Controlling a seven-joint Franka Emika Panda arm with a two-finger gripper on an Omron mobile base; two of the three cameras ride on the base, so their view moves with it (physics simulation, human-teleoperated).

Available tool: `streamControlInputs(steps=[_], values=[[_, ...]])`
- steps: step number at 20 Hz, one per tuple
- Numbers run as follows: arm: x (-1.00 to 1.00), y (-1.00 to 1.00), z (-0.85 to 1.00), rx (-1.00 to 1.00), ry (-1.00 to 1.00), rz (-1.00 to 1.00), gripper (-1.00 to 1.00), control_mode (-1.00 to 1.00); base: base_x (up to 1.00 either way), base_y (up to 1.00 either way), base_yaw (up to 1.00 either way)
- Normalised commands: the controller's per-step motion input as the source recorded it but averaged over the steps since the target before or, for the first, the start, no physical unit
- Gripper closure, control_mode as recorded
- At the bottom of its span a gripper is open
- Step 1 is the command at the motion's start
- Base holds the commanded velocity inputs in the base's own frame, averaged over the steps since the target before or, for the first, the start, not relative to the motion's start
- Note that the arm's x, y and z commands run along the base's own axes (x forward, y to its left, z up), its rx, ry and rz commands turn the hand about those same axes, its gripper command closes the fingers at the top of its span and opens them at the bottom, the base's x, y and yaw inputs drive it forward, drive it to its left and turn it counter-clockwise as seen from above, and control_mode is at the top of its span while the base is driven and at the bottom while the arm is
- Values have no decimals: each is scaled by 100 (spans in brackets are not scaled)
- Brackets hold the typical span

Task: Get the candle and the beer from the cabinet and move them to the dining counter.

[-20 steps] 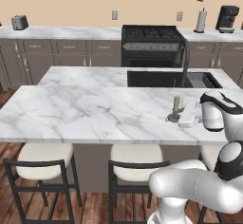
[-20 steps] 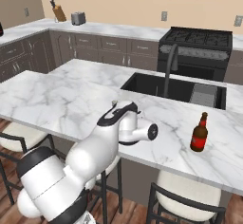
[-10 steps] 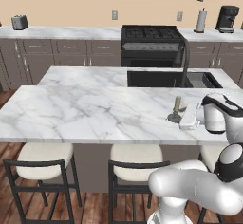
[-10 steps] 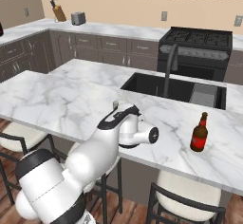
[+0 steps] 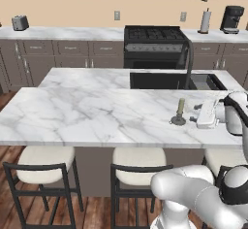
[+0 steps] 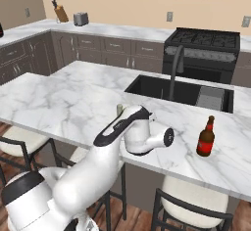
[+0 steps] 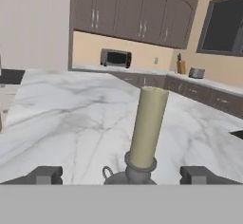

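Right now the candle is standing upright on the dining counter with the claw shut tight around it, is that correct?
Not quite: the claw is open, its fingertips standing apart on either side of the candle, as the hand view shows. The candle does stand upright on the dining counter.

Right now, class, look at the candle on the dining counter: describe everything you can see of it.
The candle is a short, pale olive-beige stick, waxy and matte, with a flat top and no flame. It stands upright in a small round dark grey holder that has a little ring loop at one side. The holder rests on the white, grey-veined marble of the dining counter, near its front edge and in front of the sink. The gripper is open, a fingertip on either side of the base, neither visibly touching it.
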Motion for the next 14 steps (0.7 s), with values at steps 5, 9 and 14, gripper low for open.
streamControlInputs(steps=[5, 9, 14], values=[[-88, 0, 72, 0, -6, 0, -100, -100, 0, 0, 0], [-98, 24, 71, -1, -4, -5, -100, -100, 0, 0, 0], [-95, 54, 63, -4, 0, -8, -100, -100, 0, 0, 0]])
